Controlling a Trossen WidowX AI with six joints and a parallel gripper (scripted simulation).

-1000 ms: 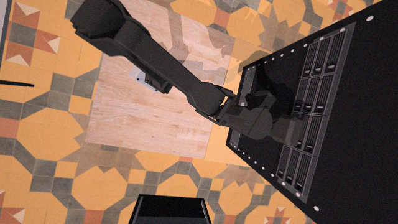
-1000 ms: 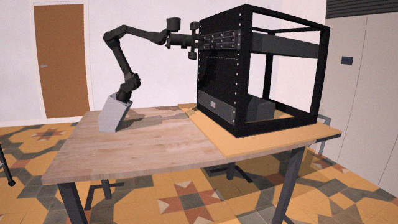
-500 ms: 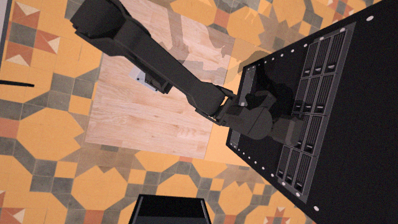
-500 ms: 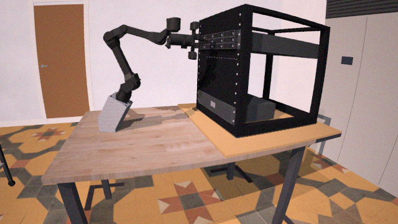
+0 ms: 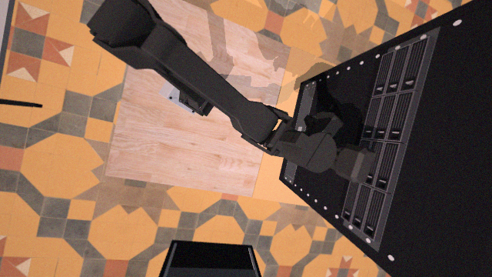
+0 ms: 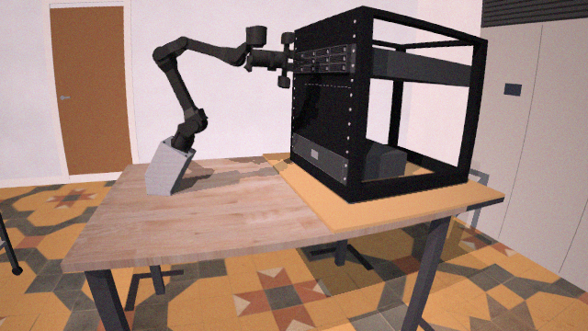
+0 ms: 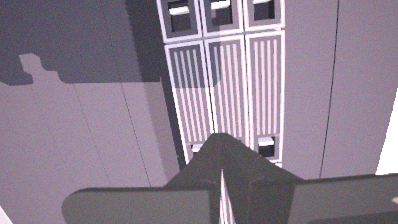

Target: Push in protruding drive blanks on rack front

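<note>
At the rack's upper front, the gripper [image 5: 372, 148] [image 6: 293, 61] [image 7: 219, 140] was up against the drive blanks [image 5: 392, 115] [image 6: 328, 60] [image 7: 267, 90], with its fingers fully closed and nothing between them. That bare, shut tip suited pushing, and the step in hand looked like pressing 1 blank home, or lining up for it. The blanks sat in a bank of 4 groups of 3, high in the rack [image 5: 442, 154] [image 6: 360, 106] [image 7: 310, 75], which stood upright on an orange board [image 5: 265, 181] [image 6: 367, 216]. I could not tell which blank, if any, stood proud, nor whether the tip touched 1.

Next, I judged, came a slow, straight push at the handle end until the blank stopped and latched, then a straight retreat and a check of the others. Because the rack was loose and the push came high up, too much force might have rocked it or slid it back.

Only the wrist view set the fingertips over the lower end of the middle blank [image 5: 380, 155] [image 7: 230, 90], though they hid its handle; the handles on either side showed. From above, all 4 groups appeared, partly covered by the arm. Only the exterior view showed the rack's base down on the board and its open side.
</note>
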